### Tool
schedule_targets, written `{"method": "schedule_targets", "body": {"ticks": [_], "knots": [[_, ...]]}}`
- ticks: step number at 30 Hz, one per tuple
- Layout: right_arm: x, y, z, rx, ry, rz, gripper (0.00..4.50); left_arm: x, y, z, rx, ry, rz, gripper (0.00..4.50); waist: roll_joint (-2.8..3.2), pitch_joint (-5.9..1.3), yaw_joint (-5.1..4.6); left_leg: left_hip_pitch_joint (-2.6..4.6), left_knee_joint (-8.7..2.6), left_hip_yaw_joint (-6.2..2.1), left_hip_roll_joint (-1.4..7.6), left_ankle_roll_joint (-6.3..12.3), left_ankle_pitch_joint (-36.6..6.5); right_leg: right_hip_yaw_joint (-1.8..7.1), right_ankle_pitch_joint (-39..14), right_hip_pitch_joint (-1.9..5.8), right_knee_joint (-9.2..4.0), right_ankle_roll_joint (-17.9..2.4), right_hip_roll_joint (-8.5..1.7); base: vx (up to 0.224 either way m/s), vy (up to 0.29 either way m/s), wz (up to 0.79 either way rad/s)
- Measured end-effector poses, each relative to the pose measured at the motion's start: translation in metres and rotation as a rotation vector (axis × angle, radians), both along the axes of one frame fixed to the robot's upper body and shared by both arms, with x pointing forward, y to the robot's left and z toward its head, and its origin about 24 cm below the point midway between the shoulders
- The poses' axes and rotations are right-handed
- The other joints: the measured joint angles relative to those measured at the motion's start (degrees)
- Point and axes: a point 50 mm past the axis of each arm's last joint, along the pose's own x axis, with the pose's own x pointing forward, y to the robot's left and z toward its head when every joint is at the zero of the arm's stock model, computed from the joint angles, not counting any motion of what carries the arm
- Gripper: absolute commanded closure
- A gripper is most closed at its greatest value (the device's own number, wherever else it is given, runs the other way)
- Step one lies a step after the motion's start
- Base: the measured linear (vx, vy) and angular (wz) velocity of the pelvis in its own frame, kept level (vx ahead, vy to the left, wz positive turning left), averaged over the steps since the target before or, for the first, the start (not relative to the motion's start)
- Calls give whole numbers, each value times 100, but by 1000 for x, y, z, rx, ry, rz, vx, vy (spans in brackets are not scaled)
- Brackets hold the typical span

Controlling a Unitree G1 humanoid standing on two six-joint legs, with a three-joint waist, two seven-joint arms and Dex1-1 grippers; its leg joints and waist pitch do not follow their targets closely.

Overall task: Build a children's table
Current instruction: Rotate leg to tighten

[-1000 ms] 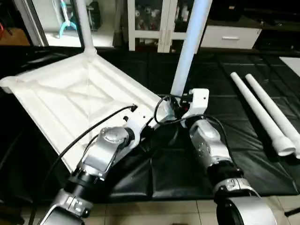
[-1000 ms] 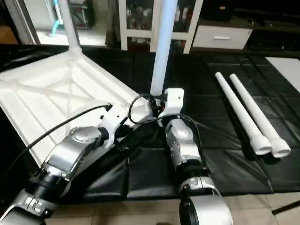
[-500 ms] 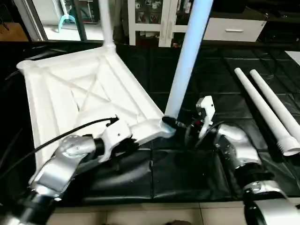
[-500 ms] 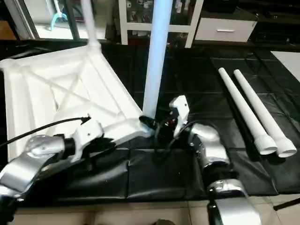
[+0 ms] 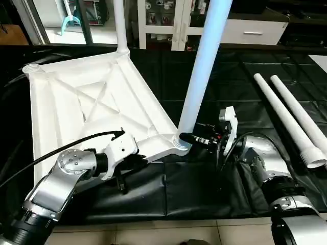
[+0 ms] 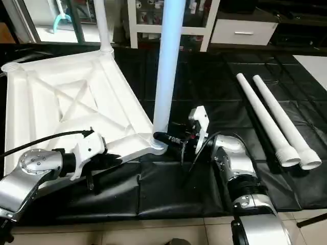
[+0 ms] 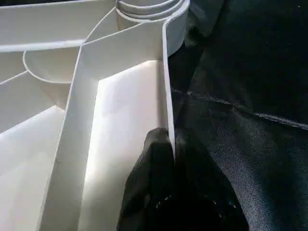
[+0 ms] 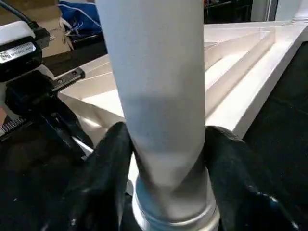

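- The table top [image 5: 87,102] lies upside down on the black mat [image 5: 204,189], ribbed underside up, with an open round socket [image 5: 31,68] at its far left corner.
- The left gripper [image 7: 174,139] is pinched shut on the top's thin near rim wall, one black finger [image 7: 156,144] on the inner face and the other on the outer, just beside the near corner socket.
- An upright leg [image 5: 203,66] stands in that near corner socket [image 5: 180,141]; the right gripper [image 8: 163,159] straddles its base, its two black fingers [image 8: 113,154] standing either side and touching the tube, about half spread.
- A second upright leg [image 5: 120,25] stands in the far corner socket.
- Two loose legs [image 5: 288,120] lie side by side on the mat, well apart to the right, flared ends nearest the robot.
- A white glass-door cabinet [image 5: 163,20] stands beyond the mat.
- The plastic is smooth and white; diagonal ribs cross inside a square frame; the legs are tapered round tubes; the mat is wrinkled and slightly glossy.
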Motion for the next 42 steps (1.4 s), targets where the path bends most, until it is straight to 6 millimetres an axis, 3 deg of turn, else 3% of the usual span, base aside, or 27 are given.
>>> {"method": "schedule_targets", "body": {"ticks": [5,9,12,17,19,22,26,30,31,32,36,38,42], "knots": [[1,4,-1,1,-1,-31,255,2,0,0,-1,0,18,450,-1,0,-15,7,5,2,2,-1,0,3,0,1,10,-1,0,0,0,0],[7,14,-4,-20,-17,-165,258,9,-6,-2,3,-10,75,450,-6,3,-49,31,6,11,6,-9,3,6,13,14,14,-19,1,0,0,0],[17,27,-6,-27,-3,-351,259,21,-18,-3,5,-26,152,450,-7,3,-96,40,6,10,6,-43,-12,7,26,22,12,-37,-4,0,0,0],[30,42,-7,-15,51,-698,261,42,-55,-5,-32,-5,303,450,-13,-2,-91,44,7,11,-11,-44,-11,25,33,25,6,-34,-8,0,0,0],[34,47,-5,-8,76,-837,261,48,-72,-5,-50,9,348,450,-13,-5,-64,45,7,11,-22,-44,-11,33,33,22,-2,-30,-9,0,0,0],[33,54,-6,14,92,-902,261,50,-82,-5,-61,21,364,450,-15,-18,-7,40,5,8,-27,-43,-12,42,35,28,-15,-25,-9,0,0,0],[32,54,-4,57,80,-852,261,48,-78,-3,-52,6,333,450,-23,-20,-6,28,-1,3,-26,-42,-13,42,43,21,-32,-10,-8,0,0,0],[26,40,-4,60,10,-630,261,37,-49,-1,-15,-35,253,450,-5,-8,-51,0,-36,0,-20,-41,-12,31,45,5,-40,3,1,0,0,0],[23,36,-3,54,-8,-551,205,32,-41,-1,-14,-39,218,450,2,-3,-62,-7,-40,-1,-16,-40,-11,27,45,-1,-40,5,8,0,0,0],[21,33,-2,44,-20,-489,191,29,-33,0,-4,-45,198,450,5,-1,-71,-11,-41,-1,-11,-36,-8,23,44,-5,-41,5,12,0,0,0],[14,18,2,32,-19,-270,181,14,-16,0,0,-40,113,450,19,9,-68,-14,-41,4,-3,-7,8,13,43,-14,-64,6,11,0,0,0],[10,10,3,30,-1,-160,150,7,-8,1,-2,-28,71,450,15,13,-54,-32,-31,6,-3,13,2,10,43,-20,-75,5,9,0,0,0],[7,3,6,11,-12,-77,146,2,-5,3,-4,-17,29,450,9,16,-5,-67,-1,19,-7,45,-14,16,44,-46,-75,4,0,0,0,0]]}}
